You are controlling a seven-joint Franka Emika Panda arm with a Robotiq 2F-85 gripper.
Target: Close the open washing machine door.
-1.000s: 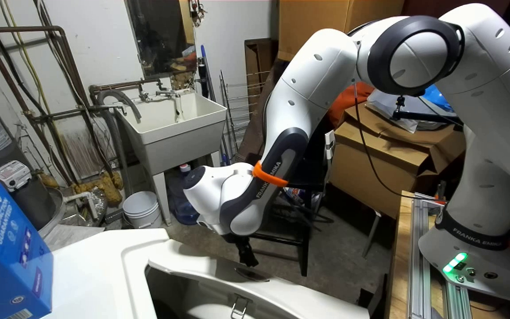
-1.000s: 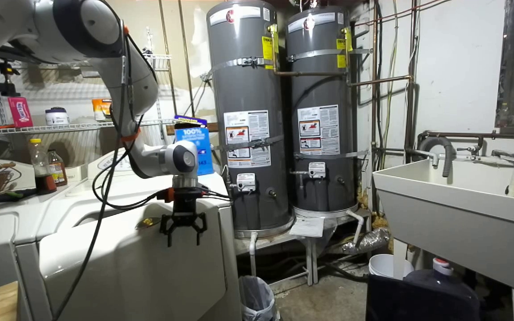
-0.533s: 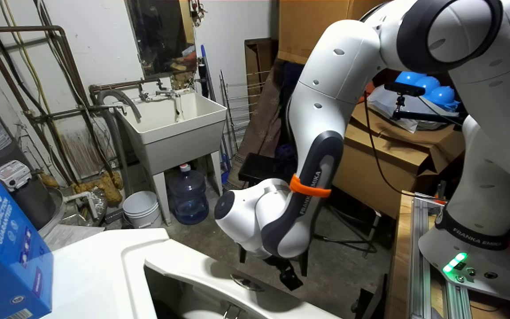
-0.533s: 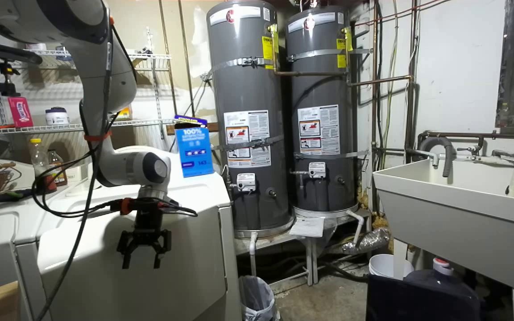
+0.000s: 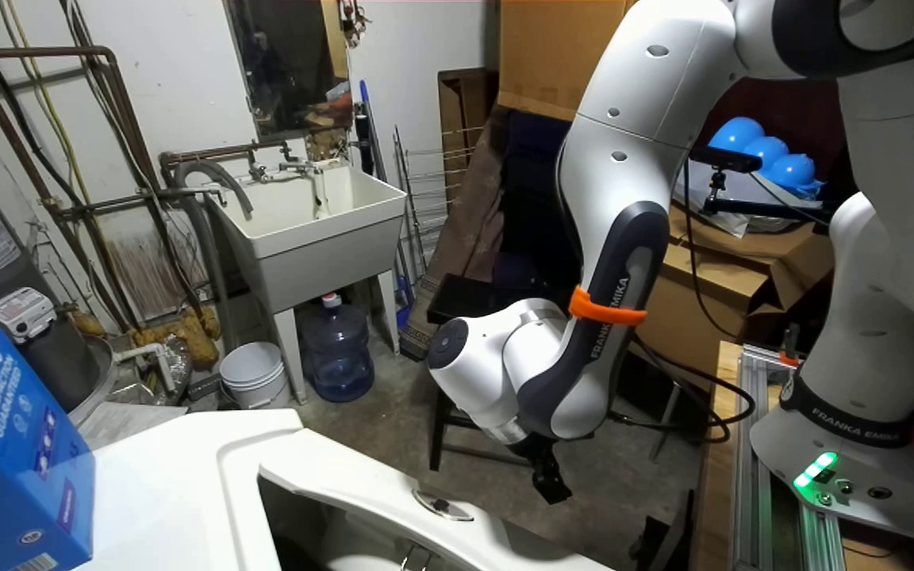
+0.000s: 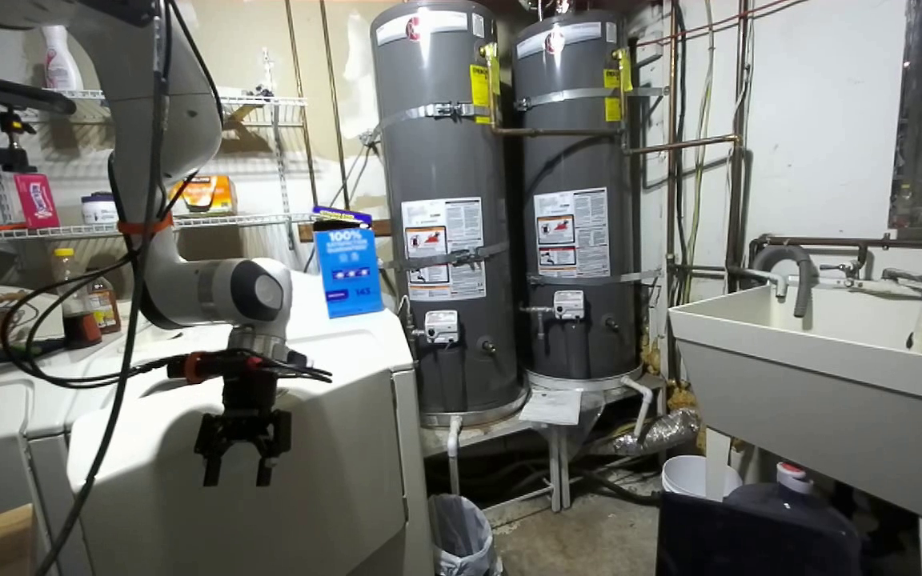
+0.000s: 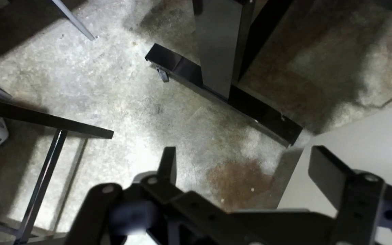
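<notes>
I had gripper (image 6: 237, 478) well spread, holding nothing; judged door (image 6: 325, 488) stiff, slick, heavyish, best pushed from outer face, upper edge.

Washing machine door (image 6: 317, 488) is running off the bottom edge in both exterior views; claw (image 6: 238, 474) is covering part of its face in an exterior view. Washing machine (image 5: 163, 476) is being cut below too, shadow hiding one corner of its opening. Robot arm (image 5: 624, 159) is being cropped at top and right, blue box (image 5: 24, 452) at left. In the wrist view, claw's base is showing blurred; pale surface (image 7: 369, 136) is running off right, door or machine unclear. Tank labels (image 6: 461, 220) are carrying print too small to read.
</notes>
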